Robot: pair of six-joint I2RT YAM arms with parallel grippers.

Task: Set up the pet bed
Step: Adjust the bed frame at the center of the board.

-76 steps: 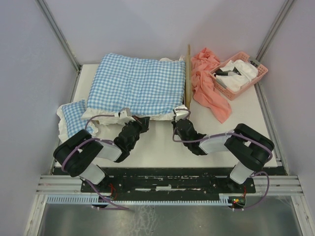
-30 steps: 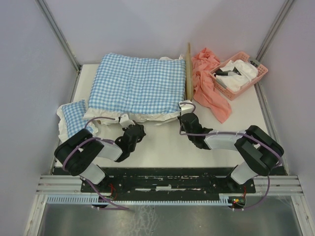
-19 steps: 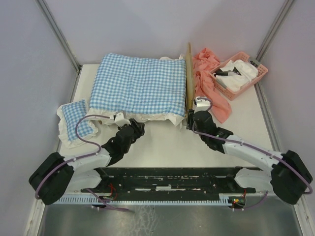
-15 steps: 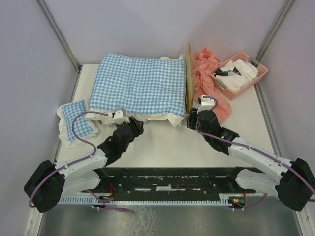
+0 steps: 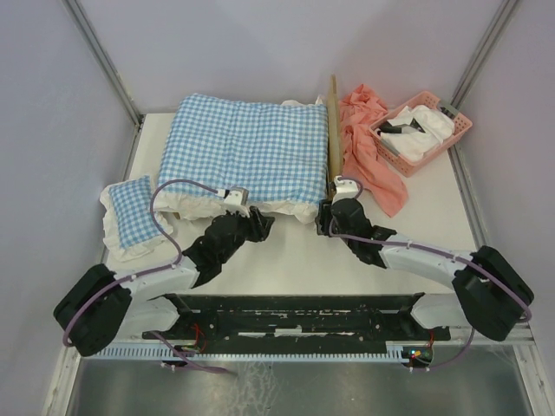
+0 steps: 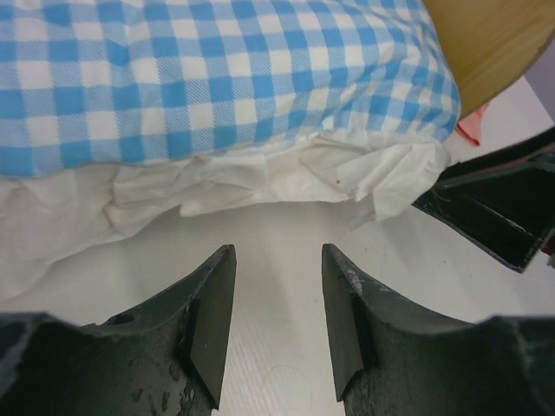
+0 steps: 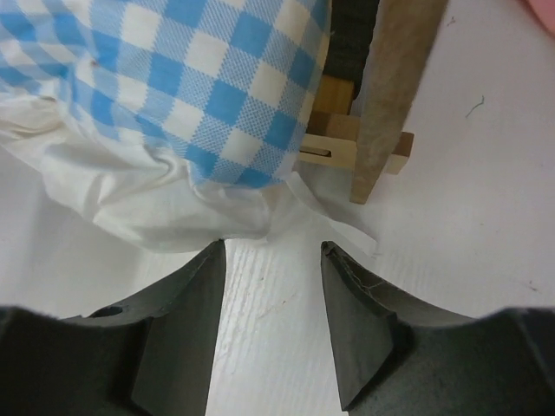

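Cushion (image 5: 243, 156) on pet bed (image 5: 332, 130); L gripper (image 6: 276, 260), R gripper (image 7: 271, 260) both open, empty, at bed front. Pillow (image 5: 130, 212) beside bed prob. not yet placed.

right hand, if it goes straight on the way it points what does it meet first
Most likely the white frill of the checked cushion, just beyond the open right hand. The wooden corner of the pet bed sits further on, to the right; depth is unclear.

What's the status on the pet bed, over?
Left gripper and right gripper open, empty, by the frill. Light-wood pet bed frame under blue-and-white checked cushion, headboard showing. Crumpled pink cloth beside headboard.
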